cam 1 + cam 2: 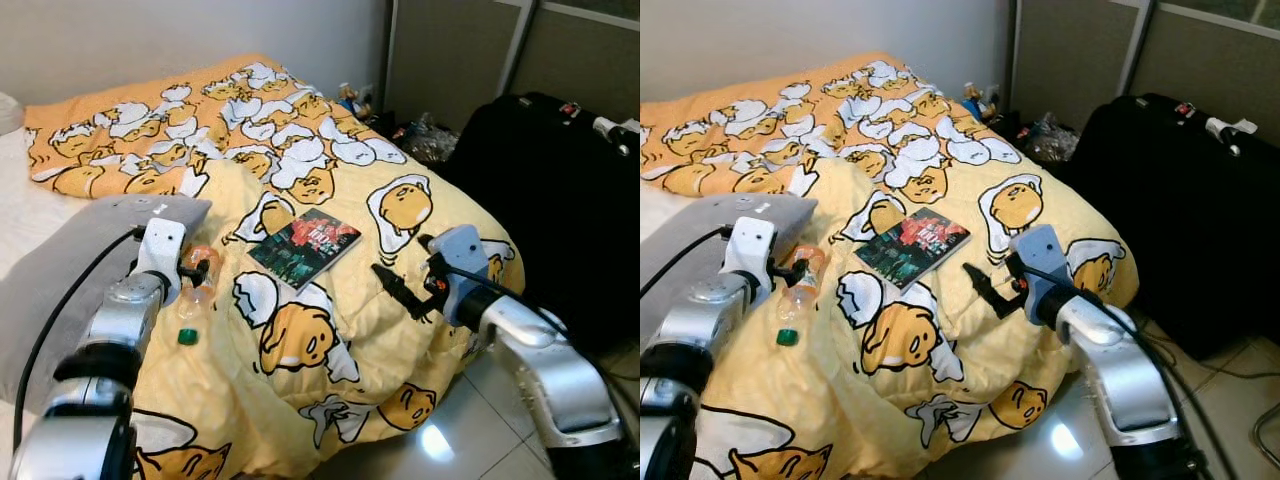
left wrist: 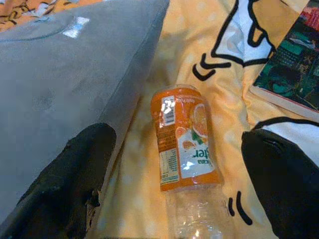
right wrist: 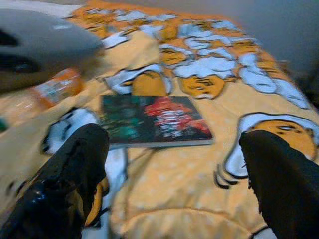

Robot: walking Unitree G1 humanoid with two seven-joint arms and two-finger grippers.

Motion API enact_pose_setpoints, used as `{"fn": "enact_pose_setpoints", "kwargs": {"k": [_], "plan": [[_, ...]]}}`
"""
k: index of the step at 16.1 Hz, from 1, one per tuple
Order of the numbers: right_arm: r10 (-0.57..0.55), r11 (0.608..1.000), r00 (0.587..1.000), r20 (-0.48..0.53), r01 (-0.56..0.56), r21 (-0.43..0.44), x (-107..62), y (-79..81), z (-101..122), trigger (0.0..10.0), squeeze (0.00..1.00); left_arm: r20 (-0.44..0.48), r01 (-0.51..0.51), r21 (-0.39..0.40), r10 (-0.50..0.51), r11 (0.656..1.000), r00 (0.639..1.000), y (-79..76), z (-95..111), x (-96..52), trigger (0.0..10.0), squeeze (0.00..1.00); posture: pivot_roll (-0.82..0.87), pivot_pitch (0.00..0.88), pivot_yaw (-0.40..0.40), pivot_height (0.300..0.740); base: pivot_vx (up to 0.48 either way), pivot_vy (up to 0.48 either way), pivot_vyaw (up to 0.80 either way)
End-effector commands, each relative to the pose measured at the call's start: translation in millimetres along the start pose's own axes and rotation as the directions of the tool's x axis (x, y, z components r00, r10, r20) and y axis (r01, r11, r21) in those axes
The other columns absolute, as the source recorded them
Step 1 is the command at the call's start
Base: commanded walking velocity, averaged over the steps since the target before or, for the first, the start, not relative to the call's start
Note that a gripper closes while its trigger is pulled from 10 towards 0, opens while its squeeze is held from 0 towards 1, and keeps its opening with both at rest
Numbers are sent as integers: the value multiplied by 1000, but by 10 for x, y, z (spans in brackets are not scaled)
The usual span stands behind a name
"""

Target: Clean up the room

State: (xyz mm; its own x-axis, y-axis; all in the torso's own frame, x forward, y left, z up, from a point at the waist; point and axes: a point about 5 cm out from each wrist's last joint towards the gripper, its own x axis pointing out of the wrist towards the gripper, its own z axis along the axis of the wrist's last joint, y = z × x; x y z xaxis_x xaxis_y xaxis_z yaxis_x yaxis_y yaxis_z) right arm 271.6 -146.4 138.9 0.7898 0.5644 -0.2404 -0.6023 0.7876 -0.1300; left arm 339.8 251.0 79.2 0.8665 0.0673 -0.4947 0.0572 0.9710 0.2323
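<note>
A clear plastic bottle (image 1: pixel 196 290) with an orange label and green cap lies on the egg-print duvet (image 1: pixel 300 330), right beside a grey pillow (image 1: pixel 70 260). My left gripper (image 2: pixel 178 135) hovers open over the bottle (image 2: pixel 187 149), one finger on each side of its label, not touching it. A dark-covered book (image 1: pixel 305 247) lies flat on the duvet to the right of the bottle. My right gripper (image 1: pixel 396 285) is open just above the duvet, a short way right of the book (image 3: pixel 152 119), with nothing between its fingers.
A large black suitcase (image 1: pixel 550 180) stands to the right of the bed. Small clutter (image 1: pixel 420 135) lies on the floor by the far corner. Glossy floor tiles (image 1: pixel 470 420) show at the bed's front right. Bare white mattress (image 1: pixel 20 200) is at the left.
</note>
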Motion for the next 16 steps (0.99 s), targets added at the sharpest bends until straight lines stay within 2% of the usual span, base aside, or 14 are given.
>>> {"fn": "enact_pose_setpoints", "kwargs": {"k": [1,4,9,10,13,16], "plan": [[95,995,995,36,-94,-37,10,71,124,10000,0,-24,-34,16,35,999,999,91,-41,10,10000,0,-89,0,97,740,0,0,0],[232,971,973,20,-230,-66,-64,117,222,10000,0,-83,20,-43,-23,999,996,81,-121,36,10000,0,-110,0,95,740,0,0,0],[277,958,961,-13,-278,-66,-175,128,250,10000,0,-159,17,-46,-24,999,987,60,-284,31,10000,0,-150,0,85,740,0,0,0],[331,943,943,-28,-332,-33,-250,175,268,10000,0,-194,-6,-61,-6,998,981,51,-374,21,10000,0,-169,0,82,740,0,0,0],[423,905,903,-77,-425,-8,-372,285,286,10000,0,-220,-5,-62,-9,998,975,-13,-451,21,10000,0,-211,0,75,740,0,0,0],[457,889,883,-107,-457,31,-455,367,262,10000,0,-224,-18,-88,-2,996,975,-22,-451,25,10000,0,-220,0,66,740,0,0,0]]}}
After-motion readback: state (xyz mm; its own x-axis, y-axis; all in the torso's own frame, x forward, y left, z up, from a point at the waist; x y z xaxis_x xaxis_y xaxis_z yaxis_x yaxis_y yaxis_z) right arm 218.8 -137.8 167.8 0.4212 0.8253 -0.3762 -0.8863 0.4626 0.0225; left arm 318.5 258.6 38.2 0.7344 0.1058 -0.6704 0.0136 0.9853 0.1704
